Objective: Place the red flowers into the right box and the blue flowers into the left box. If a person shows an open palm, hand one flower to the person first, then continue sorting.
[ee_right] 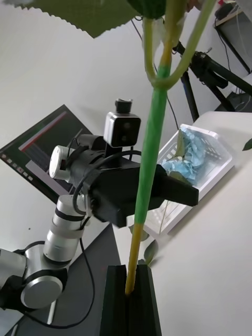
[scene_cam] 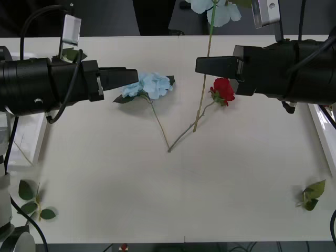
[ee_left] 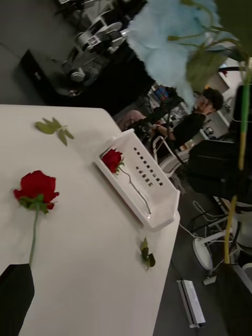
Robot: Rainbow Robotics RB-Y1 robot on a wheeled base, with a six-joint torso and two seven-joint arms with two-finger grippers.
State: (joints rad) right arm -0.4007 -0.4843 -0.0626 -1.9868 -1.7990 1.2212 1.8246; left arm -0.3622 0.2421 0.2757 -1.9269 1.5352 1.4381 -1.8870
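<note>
Right gripper (scene_cam: 202,65) is over the far middle of the table (scene_cam: 157,194), fingers clamped on the stem of a blue flower (scene_cam: 212,10). Right wrist view confirms it: green stem pinched between the two black fingers (ee_right: 113,299), running up out of the jaws. In the front view the stem hangs down to the table and the pale blue bloom sits high at the far edge.

Left gripper (scene_cam: 123,77) is opposite, pointing at the right one, its tip beside a second blue flower (scene_cam: 152,85) lying on the table. Can't tell whether its fingers are apart or together.

A red flower (scene_cam: 223,90) lies on the table just below the right gripper, stem running toward the centre and meeting the lying blue flower's stem end.

Right box (ee_left: 157,207) sits at the table's right edge with one red rose (ee_left: 111,159) in it. Left box (ee_right: 210,157), the slotted bin, is at the left edge with blue blooms (ee_right: 184,165) inside.

Loose leaf sprigs (scene_cam: 313,194) lie near both front corners.
</note>
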